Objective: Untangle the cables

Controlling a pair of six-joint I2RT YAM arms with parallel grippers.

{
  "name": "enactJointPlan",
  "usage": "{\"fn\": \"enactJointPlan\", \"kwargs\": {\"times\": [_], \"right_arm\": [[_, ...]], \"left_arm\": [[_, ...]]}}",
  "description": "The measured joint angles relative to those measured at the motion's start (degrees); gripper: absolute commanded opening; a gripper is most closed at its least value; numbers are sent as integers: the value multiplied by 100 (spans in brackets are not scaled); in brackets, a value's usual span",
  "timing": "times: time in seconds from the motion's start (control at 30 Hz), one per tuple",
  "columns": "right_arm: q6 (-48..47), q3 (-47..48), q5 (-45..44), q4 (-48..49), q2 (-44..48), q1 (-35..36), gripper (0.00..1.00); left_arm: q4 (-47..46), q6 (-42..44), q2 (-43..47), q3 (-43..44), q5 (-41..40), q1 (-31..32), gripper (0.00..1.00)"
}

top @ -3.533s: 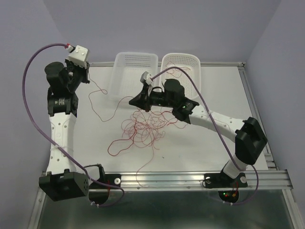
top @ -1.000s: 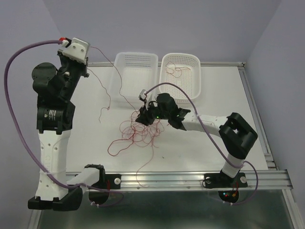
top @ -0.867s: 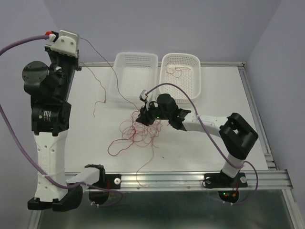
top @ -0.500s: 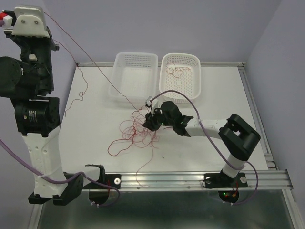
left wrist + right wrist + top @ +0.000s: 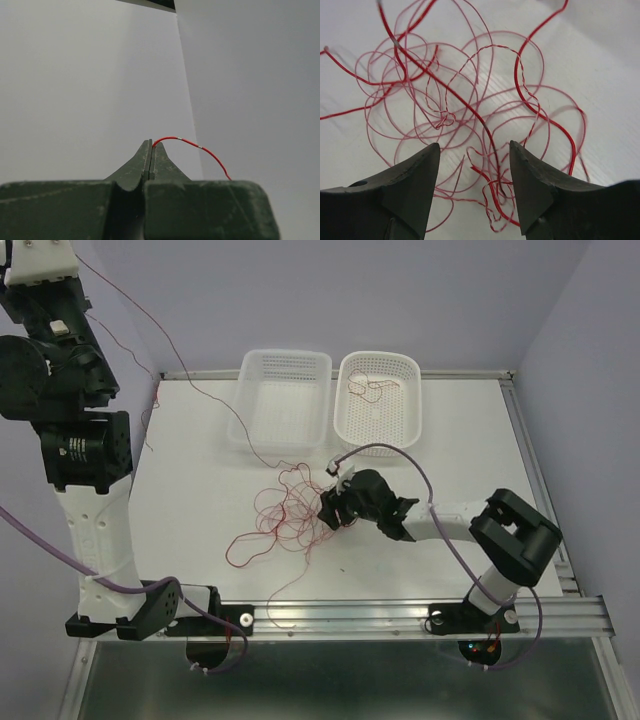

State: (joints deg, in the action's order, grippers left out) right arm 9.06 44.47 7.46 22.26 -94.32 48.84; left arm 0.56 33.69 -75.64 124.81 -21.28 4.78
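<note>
The cables are thin red wires lying in a loose tangle (image 5: 292, 510) on the white table. One strand (image 5: 214, 412) runs up and to the left from the tangle, towards my raised left arm (image 5: 85, 455). In the left wrist view my left gripper (image 5: 151, 146) is shut on that red wire (image 5: 200, 147), high above the table against the wall. My right gripper (image 5: 331, 508) sits low at the tangle's right edge. In its wrist view it (image 5: 474, 150) stands open, and several wire loops (image 5: 490, 175) lie between the fingers without being pinched. Another red wire (image 5: 372, 388) lies in the right basket.
Two white mesh baskets stand at the back of the table, the left one (image 5: 285, 356) without wires in it, the right one (image 5: 381, 358) holding the loose wire. A metal rail (image 5: 400, 612) runs along the near edge. Thick purple arm cables (image 5: 385, 451) arch over the right arm.
My left arm has risen further, drawing its strand up out of the tangle. My right gripper has opened and shifted right and nearer, letting go of the wires it pinned.
</note>
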Motion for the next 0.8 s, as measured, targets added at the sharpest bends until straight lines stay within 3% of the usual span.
{"fn": "enactJointPlan", "kwargs": {"times": [0.1,0.27,0.3,0.33,0.43,0.6,0.8], "right_arm": [[107,-363,-214,-87,186,0,62],[190,-715,-452,-240,894,0,72],[192,-717,-483,-254,1047,0,74],[195,-713,-586,-304,1191,0,84],[181,-713,-713,-557,1674,0,91],[-31,-605,-455,-688,2249,0,93],[-356,315,603,-605,1871,2,95]], "left_arm": [[-251,197,-2,-17,-181,0,0],[-444,293,37,-20,-249,0,0],[-452,293,46,-20,-247,0,0],[-463,293,50,-17,-247,0,0],[-424,229,63,-4,-177,0,0],[-72,-160,459,-542,518,0,0],[527,-769,951,-1034,1617,0,0]]}}
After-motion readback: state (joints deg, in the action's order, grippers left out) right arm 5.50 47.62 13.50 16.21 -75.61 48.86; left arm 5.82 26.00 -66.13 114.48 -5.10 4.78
